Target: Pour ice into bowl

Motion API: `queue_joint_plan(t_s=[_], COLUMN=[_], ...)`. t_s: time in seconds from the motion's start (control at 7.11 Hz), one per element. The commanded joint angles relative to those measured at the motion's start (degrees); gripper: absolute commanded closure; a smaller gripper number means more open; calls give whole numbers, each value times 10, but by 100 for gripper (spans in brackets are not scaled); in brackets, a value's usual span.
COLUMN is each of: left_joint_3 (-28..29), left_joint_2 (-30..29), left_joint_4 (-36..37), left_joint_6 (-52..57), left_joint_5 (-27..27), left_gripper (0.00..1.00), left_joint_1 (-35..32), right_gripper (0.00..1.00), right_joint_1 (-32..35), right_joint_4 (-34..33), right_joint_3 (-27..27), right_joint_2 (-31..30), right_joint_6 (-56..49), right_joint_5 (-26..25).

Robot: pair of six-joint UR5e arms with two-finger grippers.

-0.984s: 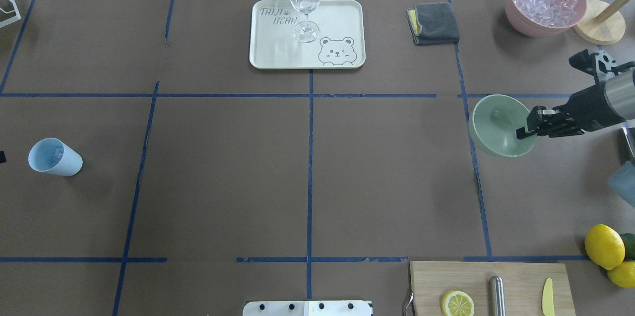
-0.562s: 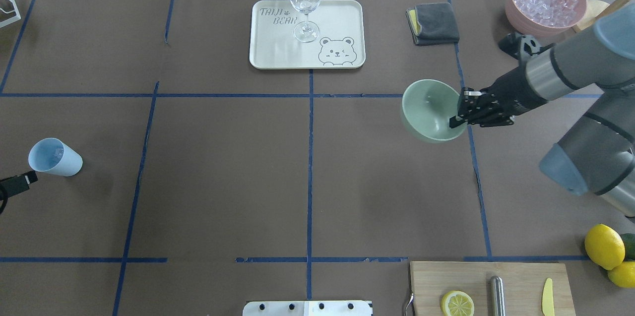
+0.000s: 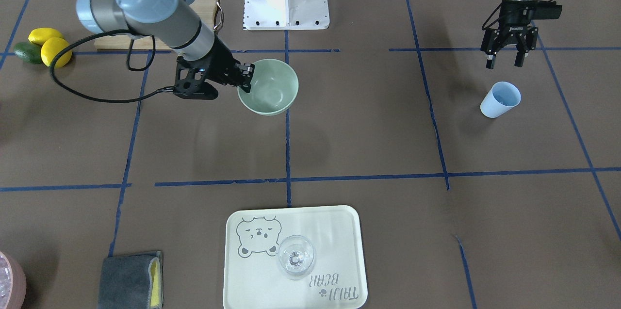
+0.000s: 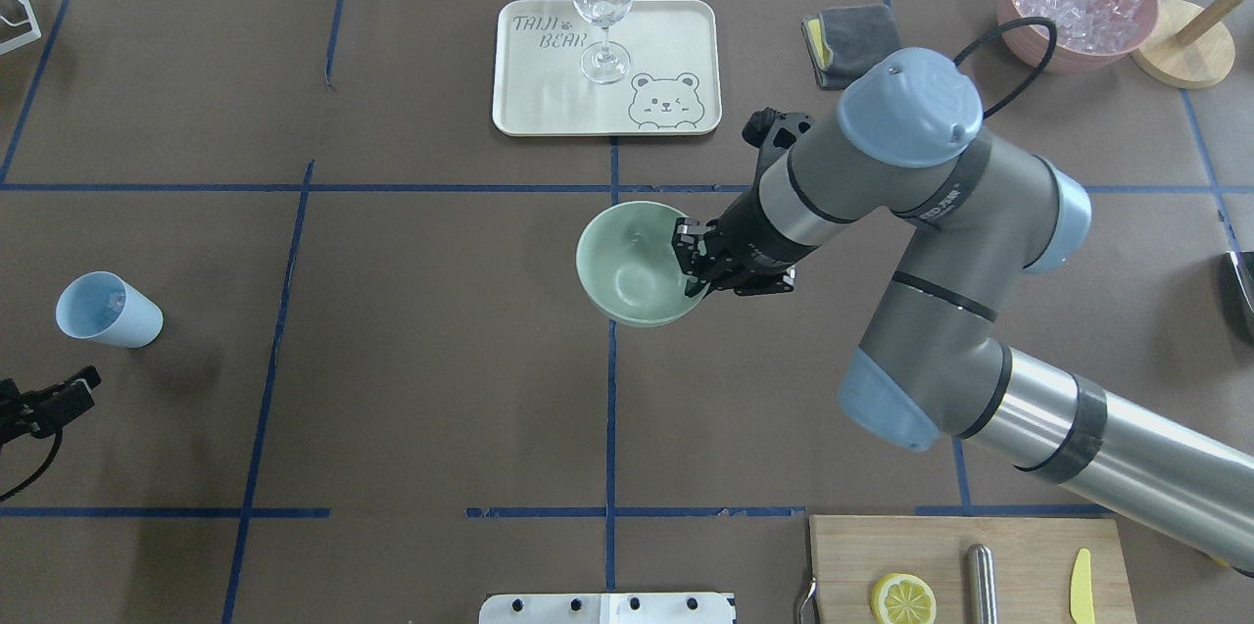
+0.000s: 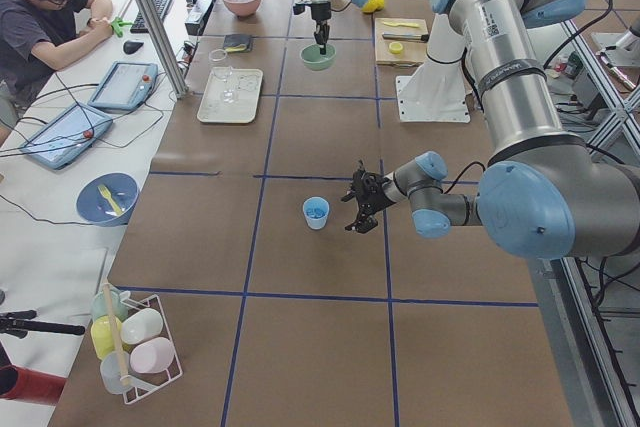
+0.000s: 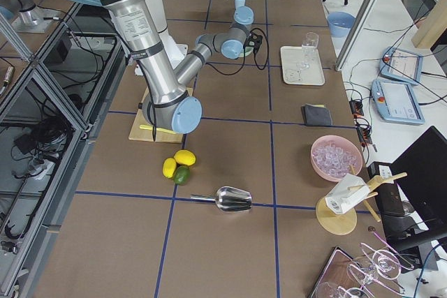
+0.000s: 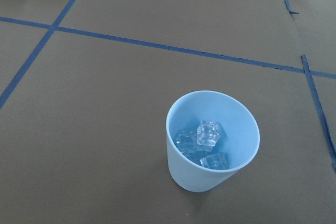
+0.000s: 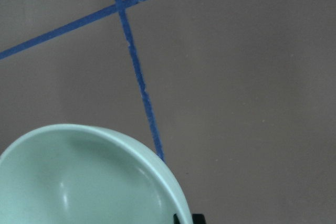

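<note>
Sage-green and matte, one round bowl [image 4: 632, 262] is at the table's middle tape cross. My right gripper [image 4: 694, 266] has its rim pinched between the jaws, with that arm stretched low across the table. My left gripper [image 3: 504, 62] hangs fingers-down, jaws apart, near the one pale blue tapered cup [image 7: 212, 140], where I count three clear ice cubes [image 7: 208, 132].

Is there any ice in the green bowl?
No, the bowl held by the right gripper looks empty inside.
</note>
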Motion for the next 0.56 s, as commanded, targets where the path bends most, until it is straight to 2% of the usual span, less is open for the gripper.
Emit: queue_joint_plan(t_s=[0.0,0.14,0.42], left_joint_3=[30,30,50], left_joint_2=[-45,-60,-70], left_joint_4=[34,60,65], left_joint_6=[-3,-3,-2], left_joint_5=[64,92,150], left_gripper=[1,1,1], left_joint_1=[9,9,9], right_gripper=[100,100,100], right_joint_1=[-44,-58,-75], right_joint_4=[-9,-8,-5], right_joint_3=[-63,-120,-193], right_joint_2=[81,133,190], right_joint_6=[41,58,66], right_joint_5=[-40,-60,-82])
